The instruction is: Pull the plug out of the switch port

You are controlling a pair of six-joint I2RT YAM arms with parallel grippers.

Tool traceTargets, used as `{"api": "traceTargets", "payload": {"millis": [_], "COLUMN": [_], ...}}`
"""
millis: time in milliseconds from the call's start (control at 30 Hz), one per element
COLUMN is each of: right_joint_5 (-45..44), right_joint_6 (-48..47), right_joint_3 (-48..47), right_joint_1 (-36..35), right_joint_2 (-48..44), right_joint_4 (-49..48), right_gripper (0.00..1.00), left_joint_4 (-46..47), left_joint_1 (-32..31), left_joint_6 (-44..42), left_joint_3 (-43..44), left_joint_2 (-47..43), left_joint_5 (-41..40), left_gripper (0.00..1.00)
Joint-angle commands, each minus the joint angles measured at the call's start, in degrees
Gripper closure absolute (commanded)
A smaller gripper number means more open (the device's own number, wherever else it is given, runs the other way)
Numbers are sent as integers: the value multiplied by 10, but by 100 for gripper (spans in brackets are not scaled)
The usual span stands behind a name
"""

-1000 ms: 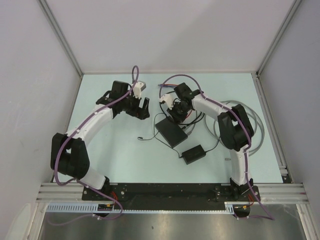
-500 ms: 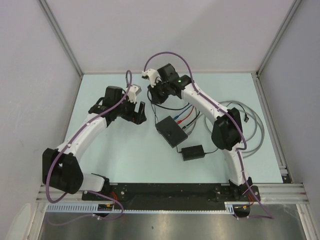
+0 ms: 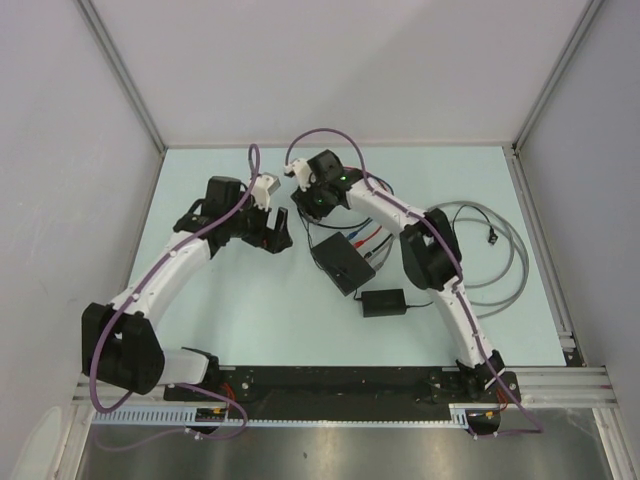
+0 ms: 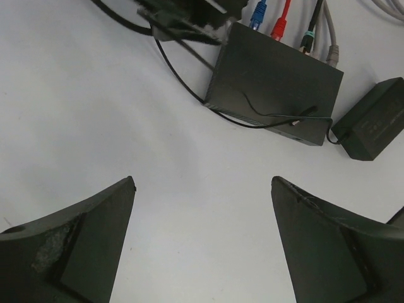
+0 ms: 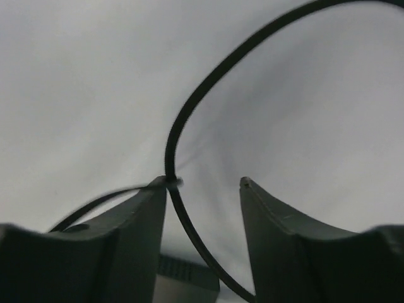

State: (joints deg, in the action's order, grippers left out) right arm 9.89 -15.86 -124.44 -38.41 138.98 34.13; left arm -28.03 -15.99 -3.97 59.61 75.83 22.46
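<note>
The flat black switch (image 3: 343,262) (image 4: 274,88) lies mid-table. Blue (image 4: 257,12), red (image 4: 281,22), dark and grey plugs sit in the ports on its far edge. My right gripper (image 3: 303,195) (image 5: 203,182) hovers behind the switch's far left corner, jaws apart. A thin black cable (image 5: 183,126) loops loosely through the gap and touches the left fingertip (image 5: 158,189). I cannot tell where its plug is. Another thin black lead (image 4: 278,115) lies across the switch top. My left gripper (image 3: 277,240) (image 4: 202,180) is wide open over bare table, left of the switch.
A black power-adapter brick (image 3: 385,301) (image 4: 372,126) lies near the switch's front right. Grey cable coils (image 3: 500,250) lie at the right. Enclosure walls and metal posts (image 3: 540,95) bound the back and sides of the table.
My right gripper rose from the switch's far edge and swung back and left, drawing the black cable with it, and its jaws have come apart. The left gripper drifted slightly left.
</note>
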Motion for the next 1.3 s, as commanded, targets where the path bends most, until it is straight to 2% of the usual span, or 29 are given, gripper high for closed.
{"api": "traceTargets", "payload": {"millis": [0, 33, 67, 100, 167, 300, 367, 467, 567, 600, 667, 700, 733, 767, 933, 1267], "right_joint_5": [-11, -6, -2, 7, 22, 29, 69, 112, 135, 138, 158, 163, 165, 170, 181, 171], "right_joint_6": [8, 4, 1, -3, -15, -6, 13, 29, 18, 16, 14, 14, 14, 16, 18, 18], "right_joint_3": [95, 171, 205, 246, 336, 416, 431, 448, 479, 482, 485, 486, 487, 487, 487, 505], "right_joint_1": [27, 30, 33, 33, 37, 56, 74, 100, 107, 108, 112, 113, 113, 113, 109, 95], "right_joint_2": [-169, -196, -228, -280, -325, -376, -374, -369, -371, -368, -361, -359, -356, -353, -334, -325], "right_joint_4": [-41, -50, -60, -80, -89, -47, -9, 7, 5, 8, 12, 12, 13, 10, 17, 30], "right_gripper": [42, 39, 34, 26, 24, 24, 32, 38, 43, 44, 50, 51, 52, 53, 56, 55], "left_joint_4": [22, 29, 32, 35, 47, 65, 68, 68, 68, 68, 68, 68, 73, 73, 81, 69], "left_joint_1": [3, 2, -3, -6, -18, -38, -46, -49, -48, -48, -48, -48, -48, -49, -48, -48], "left_joint_6": [25, 31, 36, 47, 60, 98, 102, 110, 113, 111, 106, 106, 106, 105, 97, 98], "left_joint_3": [-9, -11, -11, -12, -14, -9, 2, 21, 35, 38, 43, 43, 43, 42, 45, 107], "left_joint_2": [7, 12, 27, 34, 51, 110, 131, 171, 193, 200, 212, 215, 219, 225, 250, 321], "left_joint_5": [48, 53, 58, 60, 65, 81, 82, 91, 98, 104, 119, 120, 121, 120, 103, 123], "left_gripper": [6, 6, 6, 6, 6, 6, 6, 16, 31, 44, 56, 68, 75, 79, 84, 89]}}
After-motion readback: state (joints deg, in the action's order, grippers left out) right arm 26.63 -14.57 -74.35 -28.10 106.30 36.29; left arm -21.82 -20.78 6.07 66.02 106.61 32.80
